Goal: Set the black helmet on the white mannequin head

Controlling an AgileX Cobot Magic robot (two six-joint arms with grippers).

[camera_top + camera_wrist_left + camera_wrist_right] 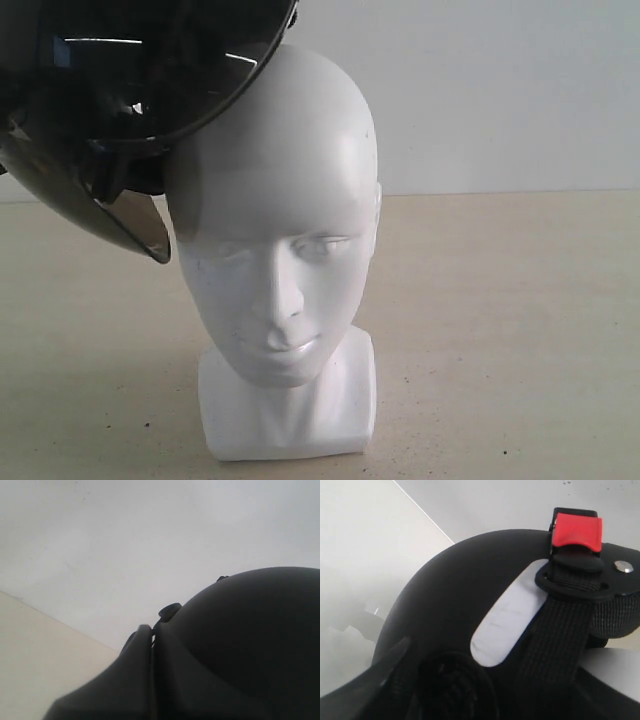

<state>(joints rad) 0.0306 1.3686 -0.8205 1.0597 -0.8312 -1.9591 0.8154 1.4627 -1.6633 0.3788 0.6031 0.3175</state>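
The black helmet (130, 70) hangs tilted at the upper left of the exterior view, its smoky visor (100, 215) hanging low. Its open underside faces the white mannequin head (285, 220), and its rim touches or overlaps the crown on that side. No arm shows in the exterior view. In the left wrist view my left gripper (152, 637) is shut on the helmet (250, 640), with one dark finger (132, 672) pressed along the shell's edge. In the right wrist view the helmet's (455, 580) padded rim fills the jaw area of my right gripper (470, 690). Its fingers are barely distinguishable.
The head stands upright on its squarish base (290, 425) on a beige table (520, 330) before a pale wall (500, 90). A black chin strap (560, 635) with a red buckle (577, 530) and a white label (507, 615) lie on the helmet.
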